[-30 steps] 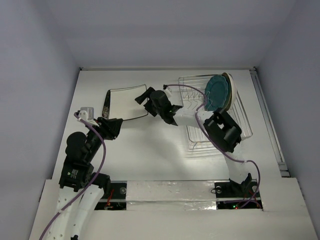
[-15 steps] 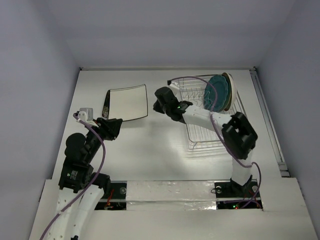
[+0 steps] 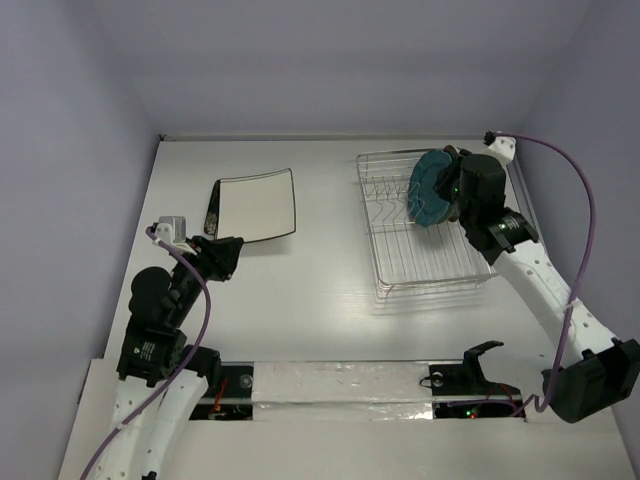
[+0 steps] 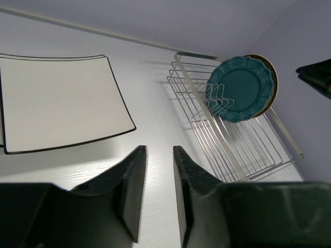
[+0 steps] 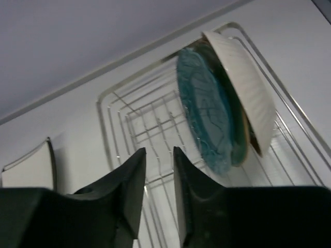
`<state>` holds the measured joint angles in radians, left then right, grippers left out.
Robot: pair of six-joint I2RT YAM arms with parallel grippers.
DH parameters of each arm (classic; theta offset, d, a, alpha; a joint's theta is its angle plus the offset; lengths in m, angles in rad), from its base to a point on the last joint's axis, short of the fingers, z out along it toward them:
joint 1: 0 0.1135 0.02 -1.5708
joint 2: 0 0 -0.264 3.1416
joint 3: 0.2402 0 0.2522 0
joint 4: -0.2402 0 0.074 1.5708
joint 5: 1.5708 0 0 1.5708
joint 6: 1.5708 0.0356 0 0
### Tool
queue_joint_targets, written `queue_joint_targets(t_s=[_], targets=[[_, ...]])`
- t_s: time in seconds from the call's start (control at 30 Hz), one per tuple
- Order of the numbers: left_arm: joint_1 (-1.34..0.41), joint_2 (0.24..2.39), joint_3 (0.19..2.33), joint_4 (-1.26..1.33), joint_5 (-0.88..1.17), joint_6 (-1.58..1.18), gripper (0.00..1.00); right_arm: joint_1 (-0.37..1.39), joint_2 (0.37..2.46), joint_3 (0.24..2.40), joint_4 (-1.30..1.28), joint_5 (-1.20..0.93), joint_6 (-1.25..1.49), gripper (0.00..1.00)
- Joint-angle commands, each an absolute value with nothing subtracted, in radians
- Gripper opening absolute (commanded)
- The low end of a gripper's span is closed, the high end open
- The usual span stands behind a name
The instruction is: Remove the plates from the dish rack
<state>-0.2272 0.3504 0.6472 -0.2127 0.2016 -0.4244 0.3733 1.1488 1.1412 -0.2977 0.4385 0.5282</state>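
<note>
"Top external view first: where do the plates sit?"

"Three stand on edge in the dish rack, at its far right corner. The round teal plate is in front. A brown plate leans right behind it, with a white one behind that (the overhead shot hides most of those two behind the arm). The white square dark-rimmed plate lies flat on the table, well left of the rack. A dark sliver at its left edge is probably the small black plate, partly tucked under it."

"And the grippers?"

"The right gripper hovers at the rack's far right corner, close to the three upright plates. Its fingers are a narrow slit apart with nothing between them. The left gripper hangs over bare table just on the near side of the square plate, likewise narrow and empty."
</note>
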Motion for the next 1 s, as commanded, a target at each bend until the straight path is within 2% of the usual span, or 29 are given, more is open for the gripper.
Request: queue_joint_targets(t_s=[0.0, 0.07, 0.17, 0.37, 0.97], targets=[[-0.222, 0.357, 0.658, -0.167, 0.209, -0.42, 0.25, 0.266, 1.164, 1.092, -0.305, 0.284, 0.431, 0.36], [-0.222, 0.364, 0.658, -0.164, 0.215, -0.419, 0.31, 0.229, 1.184, 1.098, -0.296, 0.236, 0.42, 0.46], [-0.222, 0.371, 0.657, -0.161, 0.227, -0.416, 0.37, 0.193, 1.23, 1.118, -0.287, 0.198, 0.4, 0.49], [-0.222, 0.393, 0.657, -0.155, 0.242, -0.41, 0.4, 0.12, 1.301, 1.147, -0.275, 0.159, 0.396, 0.47], [-0.222, 0.411, 0.655, -0.15, 0.256, -0.408, 0.4, 0.101, 1.439, 1.215, -0.282, 0.181, 0.362, 0.43]])
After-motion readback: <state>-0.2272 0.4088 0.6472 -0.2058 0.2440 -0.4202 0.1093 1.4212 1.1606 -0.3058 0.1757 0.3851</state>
